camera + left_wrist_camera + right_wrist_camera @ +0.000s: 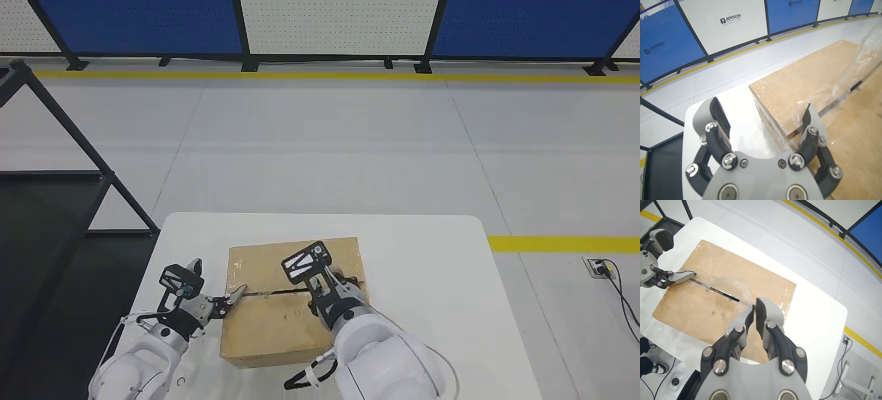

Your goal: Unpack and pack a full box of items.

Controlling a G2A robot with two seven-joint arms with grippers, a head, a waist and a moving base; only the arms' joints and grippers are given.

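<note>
1. Sitting mid-table (pixel 440 290): cardboard box (pixel 265 335), flaps shut, seam (pixel 725 294) running 9 to 3 o'clock.
2. R gripper (pixel 754 306) above box top, just 3 o'clock of ctr, fingers pinched together on clear tape (pixel 730 283) lifted off seam.
3. L gripper (pixel 762 102) at box's 9 o'clock edge, fingers spread wide: one tip at seam end, other over table.

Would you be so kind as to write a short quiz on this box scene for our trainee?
1. Is the left claw, at the edge of the cardboard box, open or shut?
2. What does the right claw pinch? A. clear tape B. a bottle C. a marker
3. True or false: the cardboard box is held up in the air.
Key: 1 open; 2 A; 3 false.
</note>
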